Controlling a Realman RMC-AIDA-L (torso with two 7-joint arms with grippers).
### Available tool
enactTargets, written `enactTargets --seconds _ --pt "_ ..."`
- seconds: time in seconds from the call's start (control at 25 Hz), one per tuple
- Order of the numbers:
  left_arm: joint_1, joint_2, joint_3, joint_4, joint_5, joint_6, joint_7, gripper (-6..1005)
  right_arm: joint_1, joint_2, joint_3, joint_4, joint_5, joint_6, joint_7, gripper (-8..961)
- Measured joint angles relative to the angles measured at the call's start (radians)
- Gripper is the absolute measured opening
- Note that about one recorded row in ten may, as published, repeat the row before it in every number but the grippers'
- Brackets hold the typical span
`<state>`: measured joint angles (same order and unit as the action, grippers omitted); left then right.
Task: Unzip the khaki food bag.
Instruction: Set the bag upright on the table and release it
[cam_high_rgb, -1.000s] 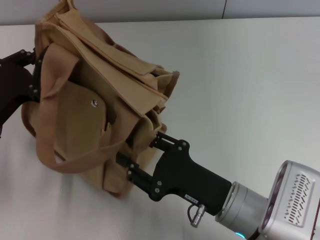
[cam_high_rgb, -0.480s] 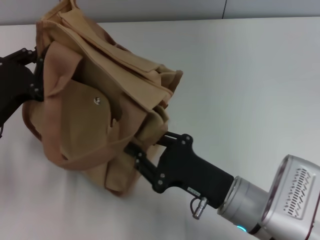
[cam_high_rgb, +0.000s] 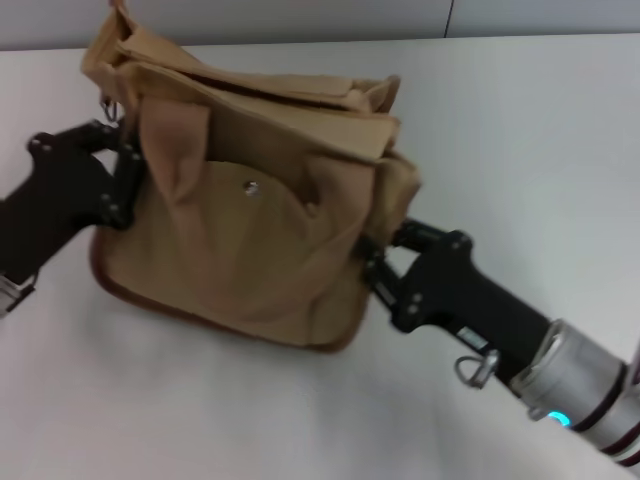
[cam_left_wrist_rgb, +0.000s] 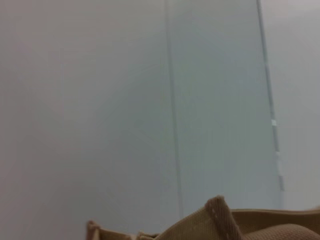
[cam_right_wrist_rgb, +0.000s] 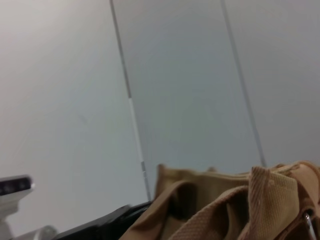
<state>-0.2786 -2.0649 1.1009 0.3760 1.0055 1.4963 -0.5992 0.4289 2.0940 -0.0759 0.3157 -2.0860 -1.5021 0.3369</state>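
The left tool (cam_high_rgb: 122, 170) presses against the left end of the khaki food bag (cam_high_rgb: 250, 240), its black fingers set at the side seam near the top edge; whether they pinch the cloth or merely brace it cannot be told from the head view, and the left wrist view shows only a strip of tan fabric beneath a pale wall. The bag stands on the white table (cam_high_rgb: 520, 150), left of the middle, its front pocket with the silver snap (cam_high_rgb: 251, 186) turned toward the robot and one webbing handle (cam_high_rgb: 175, 140) draped down the front face. Along the top, folds of canvas lie over one another, and the zipper itself cannot be made out among them. At the bag's right end the right tool (cam_high_rgb: 378, 270) meets the side edge about halfway up, fingertips buried in or behind the fabric, so its state cannot be told either. With one arm at each end, the bag is being turned and moved to the right. The opening still looks to be ahead: the bag is still being turned straight, and the soft canvas may bunch if either end slips.
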Motion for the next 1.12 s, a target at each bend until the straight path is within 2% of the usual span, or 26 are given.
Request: enactTargets --seconds 0.48,0.6,0.8,1.12 --pt "-0.016 -0.010 0.111 -0.012 -0.005 0.016 -0.038 84 -0.076 -0.006 0.136 -0.167 0.003 -0.076 0.072 177" --pt "-0.044 -0.014 0.139 -0.052 -0.007 0.026 -0.042 84 -0.093 -0.007 0.172 -0.193 0.003 -0.099 0.073 178" --pt "-0.064 -0.015 0.145 -0.097 -0.007 0.039 -0.042 84 -0.104 -0.008 0.191 -0.206 0.003 -0.109 0.069 184" --pt "-0.057 -0.009 0.144 -0.101 -0.001 0.074 -0.099 84 -0.130 -0.008 0.239 -0.209 0.004 -0.123 0.065 209"
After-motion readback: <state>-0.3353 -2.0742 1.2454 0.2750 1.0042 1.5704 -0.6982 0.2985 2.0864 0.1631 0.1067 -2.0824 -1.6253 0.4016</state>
